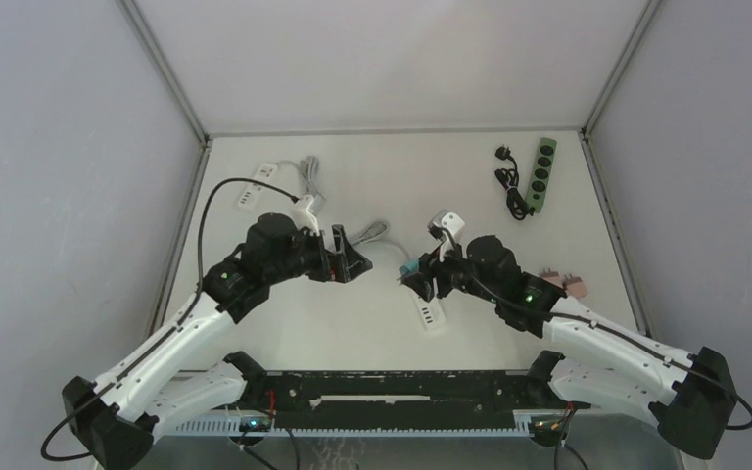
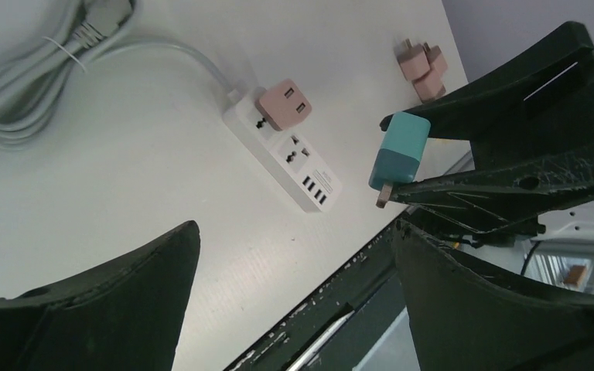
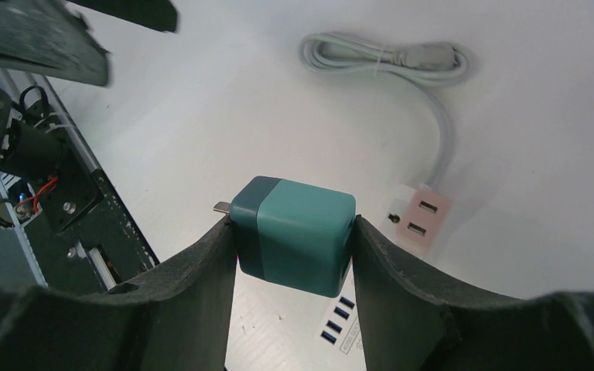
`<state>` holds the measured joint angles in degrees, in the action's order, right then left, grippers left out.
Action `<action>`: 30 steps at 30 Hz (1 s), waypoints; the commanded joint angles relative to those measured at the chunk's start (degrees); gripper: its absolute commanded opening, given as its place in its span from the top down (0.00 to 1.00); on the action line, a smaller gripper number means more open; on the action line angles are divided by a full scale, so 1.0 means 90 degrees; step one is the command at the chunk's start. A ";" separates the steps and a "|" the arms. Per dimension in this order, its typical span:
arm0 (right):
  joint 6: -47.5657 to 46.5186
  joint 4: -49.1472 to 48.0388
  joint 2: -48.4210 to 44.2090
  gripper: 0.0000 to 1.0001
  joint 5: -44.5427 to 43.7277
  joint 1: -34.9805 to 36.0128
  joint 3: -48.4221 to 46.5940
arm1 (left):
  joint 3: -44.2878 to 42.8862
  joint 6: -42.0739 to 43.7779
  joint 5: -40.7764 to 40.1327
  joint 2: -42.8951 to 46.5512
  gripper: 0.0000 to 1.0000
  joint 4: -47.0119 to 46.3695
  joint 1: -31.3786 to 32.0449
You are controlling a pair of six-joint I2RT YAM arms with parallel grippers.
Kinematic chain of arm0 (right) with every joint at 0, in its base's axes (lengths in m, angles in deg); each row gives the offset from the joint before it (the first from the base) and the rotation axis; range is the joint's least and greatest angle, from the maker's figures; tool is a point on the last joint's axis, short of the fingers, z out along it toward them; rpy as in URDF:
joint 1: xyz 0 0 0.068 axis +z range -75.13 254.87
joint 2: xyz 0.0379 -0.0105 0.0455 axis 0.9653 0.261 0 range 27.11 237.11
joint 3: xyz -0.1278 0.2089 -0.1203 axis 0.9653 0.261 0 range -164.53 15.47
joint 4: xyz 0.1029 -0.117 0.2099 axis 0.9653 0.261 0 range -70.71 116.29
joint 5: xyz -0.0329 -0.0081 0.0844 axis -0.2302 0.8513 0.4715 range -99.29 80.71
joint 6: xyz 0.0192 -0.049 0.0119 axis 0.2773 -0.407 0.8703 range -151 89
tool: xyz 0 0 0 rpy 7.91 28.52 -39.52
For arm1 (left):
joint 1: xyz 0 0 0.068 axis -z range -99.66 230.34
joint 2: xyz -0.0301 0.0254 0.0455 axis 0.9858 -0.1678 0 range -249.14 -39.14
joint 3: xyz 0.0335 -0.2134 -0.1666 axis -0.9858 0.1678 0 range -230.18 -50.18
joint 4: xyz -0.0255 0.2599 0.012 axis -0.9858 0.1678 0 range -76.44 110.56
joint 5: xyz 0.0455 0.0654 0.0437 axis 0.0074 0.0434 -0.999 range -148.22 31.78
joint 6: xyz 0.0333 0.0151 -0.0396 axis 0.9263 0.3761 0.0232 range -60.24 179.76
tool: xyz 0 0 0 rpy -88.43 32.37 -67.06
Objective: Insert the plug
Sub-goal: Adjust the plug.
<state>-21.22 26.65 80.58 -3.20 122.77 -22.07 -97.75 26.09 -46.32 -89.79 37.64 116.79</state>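
Teal plug [image 3: 294, 243] sits pinched in the right claw [image 3: 292, 232], lifted above the white power strip [image 2: 298, 158] on the bench [image 1: 372, 166]. Insertion remains undone. The left claw [image 2: 294, 232] hangs spread and empty.

The plug [image 1: 407, 270] sits in my right hand [image 1: 413, 279], above the near power strip [image 1: 432, 315] on the desk [image 1: 352, 323]. My left hand [image 1: 357, 259] is to its left. Another strip [image 1: 543, 174] lies back right.

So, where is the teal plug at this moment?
The teal plug is near the table's centre in the top view, held in the right gripper, above the white power strip.
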 commanded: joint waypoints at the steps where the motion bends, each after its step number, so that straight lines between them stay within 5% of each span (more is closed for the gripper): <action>1: -0.0713 -0.0749 0.0064 0.59 0.0334 0.0198 -0.0275 | -0.0241 -0.0092 0.0796 -0.0295 0.04 -0.0404 -0.0021; 30: -0.1456 -0.0517 0.0704 0.59 0.1580 0.0310 -0.0843 | -0.0524 -0.0002 0.2314 -0.1390 0.26 -0.1247 0.0382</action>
<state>-33.11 24.18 87.01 9.32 125.13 -26.62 -99.08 25.68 -28.17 -102.10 28.52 119.54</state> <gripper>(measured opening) 0.588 0.752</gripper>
